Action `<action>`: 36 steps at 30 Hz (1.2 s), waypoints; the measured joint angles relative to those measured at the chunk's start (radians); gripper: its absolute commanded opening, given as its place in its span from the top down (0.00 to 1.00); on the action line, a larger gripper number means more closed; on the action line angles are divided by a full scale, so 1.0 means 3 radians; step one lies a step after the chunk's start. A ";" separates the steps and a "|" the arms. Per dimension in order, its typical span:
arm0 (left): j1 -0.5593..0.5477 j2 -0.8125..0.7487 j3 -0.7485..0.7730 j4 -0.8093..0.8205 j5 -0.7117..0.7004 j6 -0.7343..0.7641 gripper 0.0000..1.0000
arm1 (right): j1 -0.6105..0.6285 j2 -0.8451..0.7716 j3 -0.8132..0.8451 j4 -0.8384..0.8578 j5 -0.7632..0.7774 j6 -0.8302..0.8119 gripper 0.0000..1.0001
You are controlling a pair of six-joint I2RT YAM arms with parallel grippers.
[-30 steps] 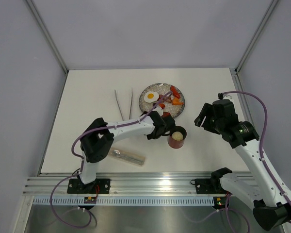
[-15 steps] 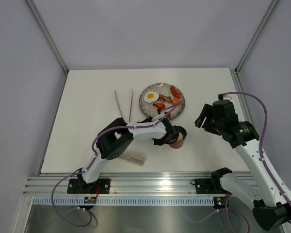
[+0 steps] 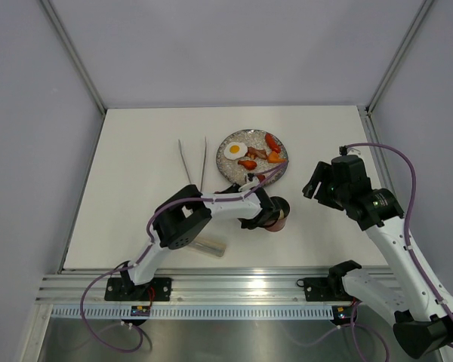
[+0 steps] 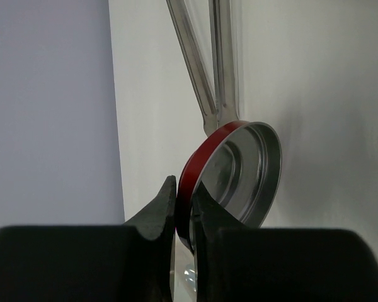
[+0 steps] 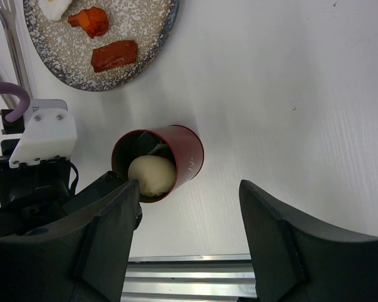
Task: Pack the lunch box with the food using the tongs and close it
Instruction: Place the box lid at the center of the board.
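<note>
My left gripper [image 4: 184, 189] is shut on the rim of the round red lid [image 4: 239, 170], which it holds on edge with the shiny metal inside facing the left wrist camera. In the top view the left arm [image 3: 267, 215] sits right against the red lunch box [image 3: 281, 220]. The lunch box [image 5: 167, 157] stands upright and open, with a pale round ball [image 5: 152, 175] inside. My right gripper [image 5: 189, 189] hovers open to the right of it, holding nothing. A fried egg [image 3: 235, 149], sausages [image 5: 114, 55] and shrimp [image 5: 90, 20] lie on the speckled plate [image 3: 230, 168]. The tongs [image 3: 195, 162] lie left of the plate.
A clear plastic container [image 3: 201, 243] lies near the table's front edge, beside the left arm's elbow. The metal rail [image 3: 234, 290] runs along the near side. Grey walls enclose the white table on three sides.
The left arm has folded and lowered the lid near the tongs' handle ends, left of the lunch box, so the ball shows less in the top view. The right arm has not moved.
</note>
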 measured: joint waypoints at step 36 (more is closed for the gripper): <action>-0.0088 -0.0866 0.0058 0.0263 0.0538 0.0496 0.58 | -0.0003 0.0056 0.0078 -0.0024 -0.0051 -0.0085 0.27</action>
